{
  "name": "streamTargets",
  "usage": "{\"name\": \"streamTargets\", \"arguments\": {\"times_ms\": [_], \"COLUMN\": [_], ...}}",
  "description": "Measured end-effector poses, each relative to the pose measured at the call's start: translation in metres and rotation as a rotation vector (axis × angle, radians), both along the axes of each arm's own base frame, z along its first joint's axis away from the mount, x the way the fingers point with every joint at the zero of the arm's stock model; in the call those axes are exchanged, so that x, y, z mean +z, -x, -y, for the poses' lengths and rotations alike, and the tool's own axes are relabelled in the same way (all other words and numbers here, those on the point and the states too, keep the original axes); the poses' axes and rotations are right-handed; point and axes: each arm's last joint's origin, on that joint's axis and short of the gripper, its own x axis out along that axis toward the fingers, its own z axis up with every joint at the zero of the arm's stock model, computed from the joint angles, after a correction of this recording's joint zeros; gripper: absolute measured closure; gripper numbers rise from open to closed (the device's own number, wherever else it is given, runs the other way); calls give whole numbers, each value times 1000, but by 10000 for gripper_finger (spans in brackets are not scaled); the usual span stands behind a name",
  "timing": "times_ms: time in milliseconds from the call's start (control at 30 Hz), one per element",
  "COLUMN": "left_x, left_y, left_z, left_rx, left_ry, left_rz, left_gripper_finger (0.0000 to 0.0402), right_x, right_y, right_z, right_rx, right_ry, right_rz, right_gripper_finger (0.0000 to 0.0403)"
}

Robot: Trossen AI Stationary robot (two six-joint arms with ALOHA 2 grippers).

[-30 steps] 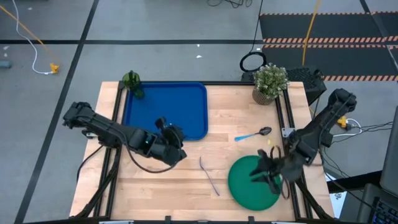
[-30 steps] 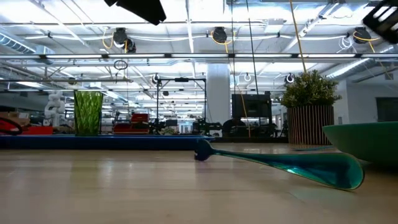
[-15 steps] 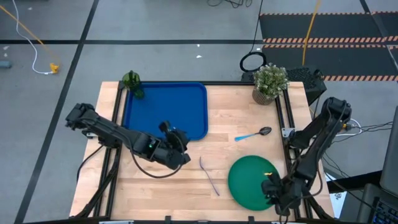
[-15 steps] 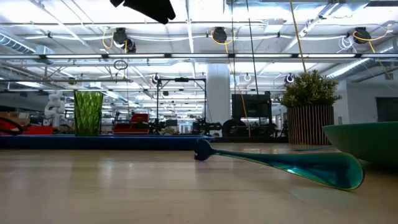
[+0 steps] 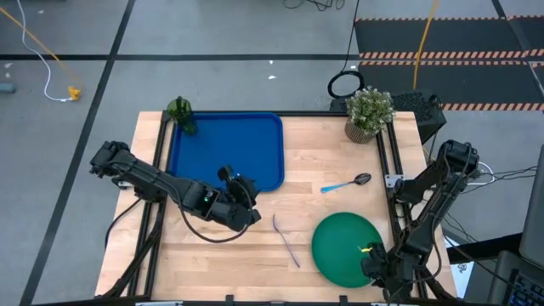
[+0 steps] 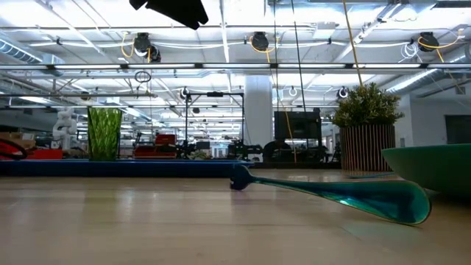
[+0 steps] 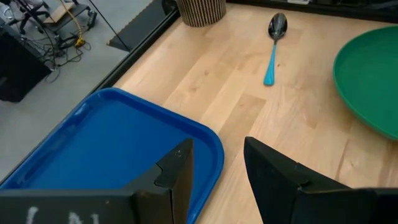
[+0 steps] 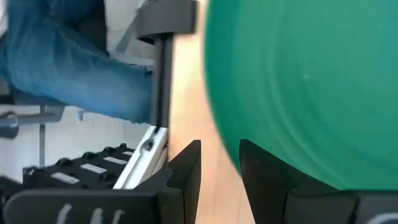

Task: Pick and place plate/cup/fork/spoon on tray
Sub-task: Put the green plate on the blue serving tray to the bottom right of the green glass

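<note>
From above, the large round green plastic plate [image 5: 347, 249] lies flat near the front right corner of the wooden table [image 5: 323, 161], well apart from the big bright-blue rectangular plastic tray [image 5: 225, 149] at the back left. The right hand [image 5: 376, 263] sits at the plate's front-right rim, far nearer to it than the left hand [image 5: 240, 189], which waits over the table at the tray's front right corner. The slim pale fork [image 5: 286, 240] lies left of the plate, its long axis running back to front; the small blue-handled spoon [image 5: 348, 183] lies behind the plate.

At table height, the plate [image 6: 430, 168] shows at the right edge, resting on the table, and the dark-green translucent cup [image 6: 104, 132] stands far left.

The left wrist view shows that hand's fingers [image 7: 177, 174] parted and empty above the tray's corner [image 7: 112, 146].

The right wrist view shows the right hand's fingers [image 8: 186, 168] parted, one outside the plate's rim [image 8: 298, 87], gripping nothing. The plate likely comes next.
</note>
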Motion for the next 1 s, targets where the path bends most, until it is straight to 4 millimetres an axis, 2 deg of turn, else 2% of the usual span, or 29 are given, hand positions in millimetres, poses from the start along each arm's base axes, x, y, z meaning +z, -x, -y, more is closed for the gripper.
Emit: {"name": "streamTargets", "arguments": {"times_ms": [333, 633, 867, 1000], "left_x": [0, 0, 0, 0], "left_y": [0, 0, 0, 0], "left_z": [0, 0, -1, -1], "left_rx": [0, 1, 7, 8], "left_ry": [0, 0, -6, -6], "left_rz": [0, 1, 3, 3], "left_gripper_finger": [256, 256, 256, 256], "right_x": [0, 0, -21, -25], "right_y": [4, 4, 4, 3], "right_z": [-2, -3, -11, -12], "right_rx": [174, 246, 336, 367], "right_ry": [92, 110, 183, 213], "right_rz": [182, 221, 212, 223], "right_gripper_finger": [300, 291, 257, 261]}}
